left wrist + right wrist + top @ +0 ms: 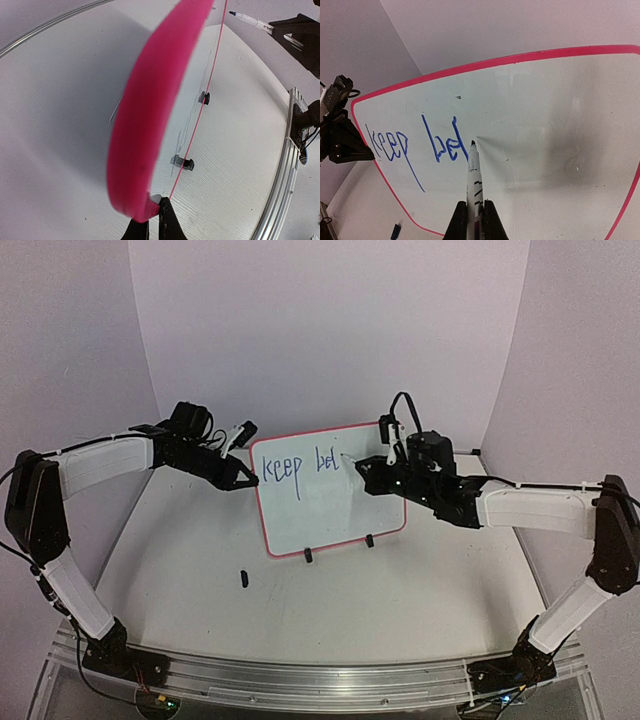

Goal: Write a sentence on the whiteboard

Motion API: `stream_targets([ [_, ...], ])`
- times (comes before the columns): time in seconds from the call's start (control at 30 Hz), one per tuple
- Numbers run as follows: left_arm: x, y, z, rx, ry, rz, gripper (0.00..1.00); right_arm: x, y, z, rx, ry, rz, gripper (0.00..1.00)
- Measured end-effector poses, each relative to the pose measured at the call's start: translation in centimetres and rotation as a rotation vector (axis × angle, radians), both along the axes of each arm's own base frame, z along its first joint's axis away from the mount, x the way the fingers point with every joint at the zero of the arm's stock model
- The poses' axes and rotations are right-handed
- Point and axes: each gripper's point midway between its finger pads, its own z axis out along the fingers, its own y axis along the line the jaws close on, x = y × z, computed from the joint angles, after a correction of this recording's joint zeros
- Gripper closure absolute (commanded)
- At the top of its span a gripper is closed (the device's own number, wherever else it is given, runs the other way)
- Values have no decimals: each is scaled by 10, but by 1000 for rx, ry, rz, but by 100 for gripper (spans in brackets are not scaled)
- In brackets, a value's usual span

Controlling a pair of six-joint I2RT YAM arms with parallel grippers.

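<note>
Writing step: sentence (415, 142) at "keep bel". L jaws pinch whiteboard (330, 505) edge at 9 o'clock, R jaws grip marker (472, 170); nxt I stroke "i".

Both arms are held bent at the elbow and stretched inward toward each other. The left arm (100, 465) ends in the left tool (154, 212), which is closed on the whiteboard (145, 125) edge. On the right arm (530, 508), the right tool (474, 207) is clamped around a marker (472, 167), which is pointed straight ahead of it.
</note>
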Motion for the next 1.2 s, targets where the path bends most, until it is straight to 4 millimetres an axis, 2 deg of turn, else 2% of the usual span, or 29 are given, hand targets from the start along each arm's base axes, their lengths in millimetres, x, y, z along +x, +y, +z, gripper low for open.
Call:
stream_targets([
  [0.33,0,-1,0,-1,-2,-2,100,3,1,3,-6,-5,-4,100],
  [0.8,-1,-3,1,-2,-7,-7,100,5,-2,-7,-18,21,-28,100],
  [1.0,-1,-3,1,-2,-8,-6,100,-1,-6,-27,-26,70,-34,100],
  [1.2,-1,-3,1,0,-9,-5,100,-6,-9,-38,-32,98,-31,100],
])
